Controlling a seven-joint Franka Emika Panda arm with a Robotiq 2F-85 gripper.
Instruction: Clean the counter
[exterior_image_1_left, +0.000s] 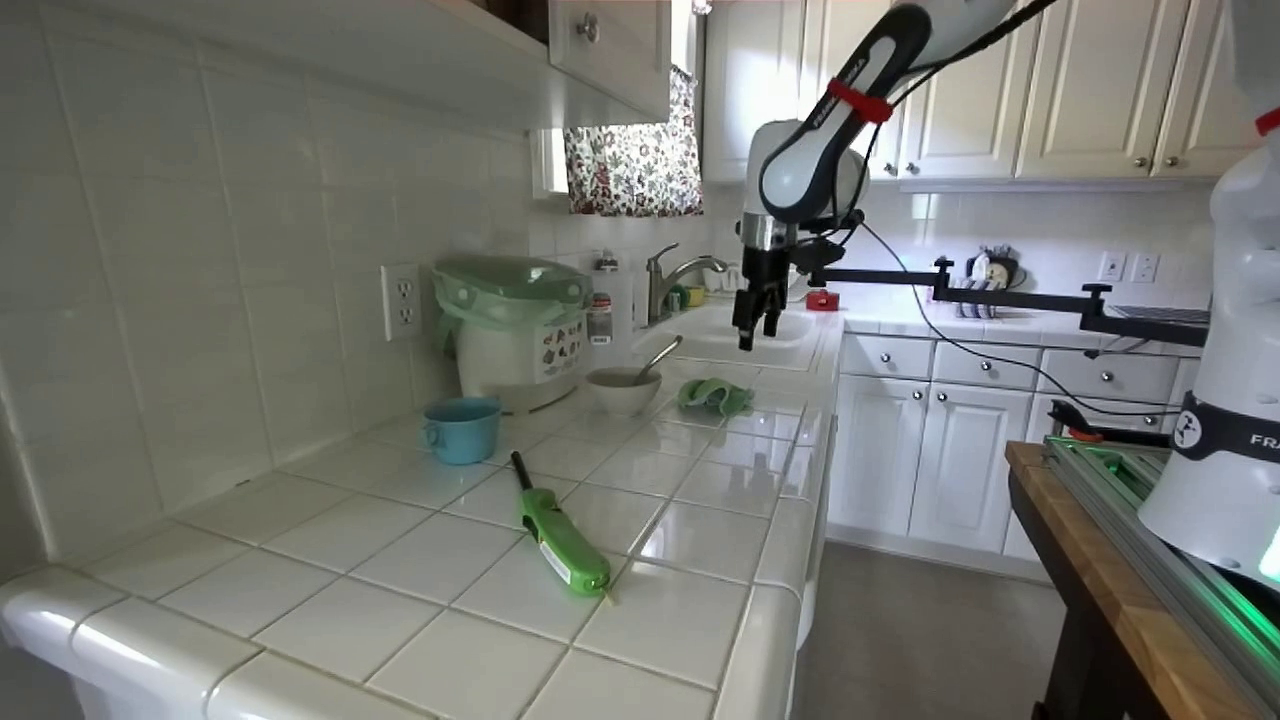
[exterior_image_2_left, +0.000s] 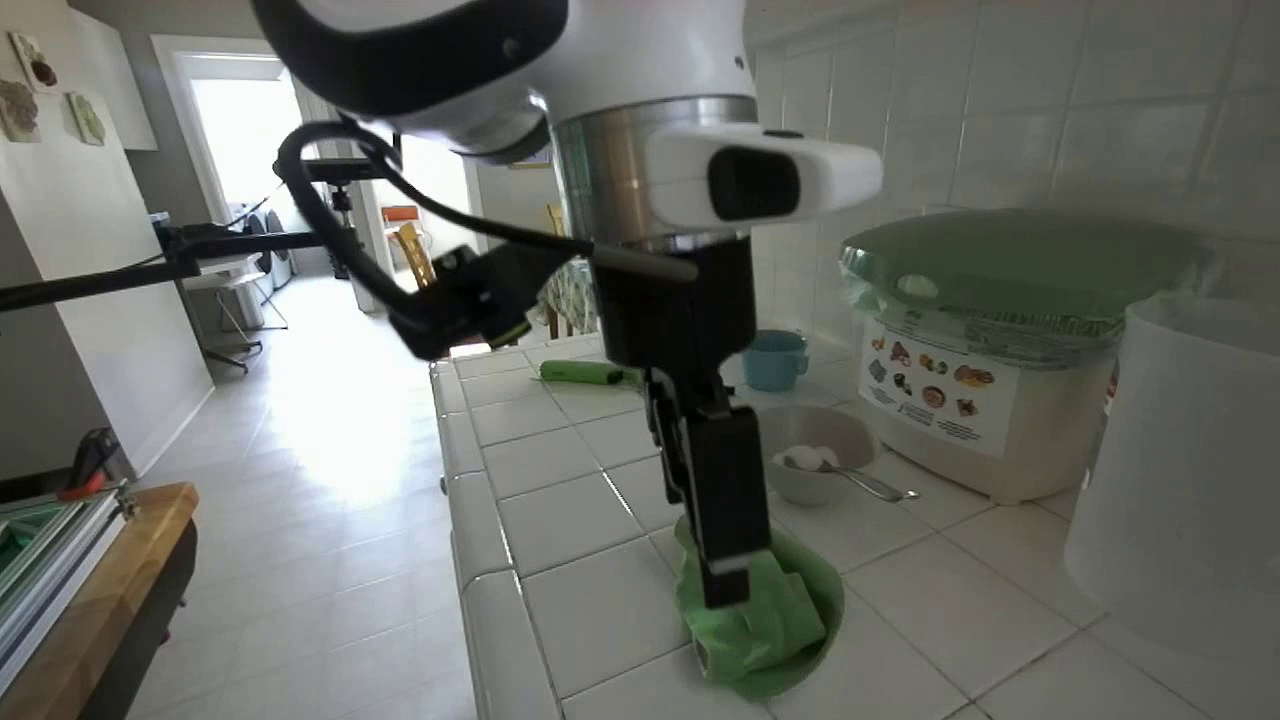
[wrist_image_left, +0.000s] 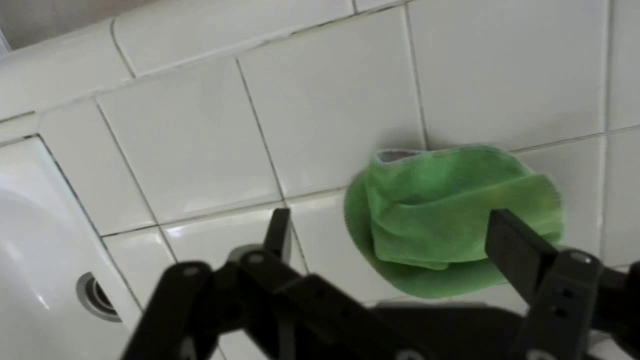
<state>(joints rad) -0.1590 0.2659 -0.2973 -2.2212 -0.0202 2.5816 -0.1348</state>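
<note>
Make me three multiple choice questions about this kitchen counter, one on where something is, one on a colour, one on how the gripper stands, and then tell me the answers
1. Where is the utensil?
A. On the floor
B. In the bowl
C. In the sink

2. What colour is the cup?
A. Red
B. Yellow
C. Blue

3. How does the gripper stand?
A. Open, holding nothing
B. Shut on the lighter
C. Shut and empty

Answers:
1. B: an exterior view shows its handle sticking out over the bowl's rim.
2. C: both exterior views show it blue.
3. A: the wrist view shows the jaws wide apart, and an exterior view shows them above the cloth lying on the counter.
</note>
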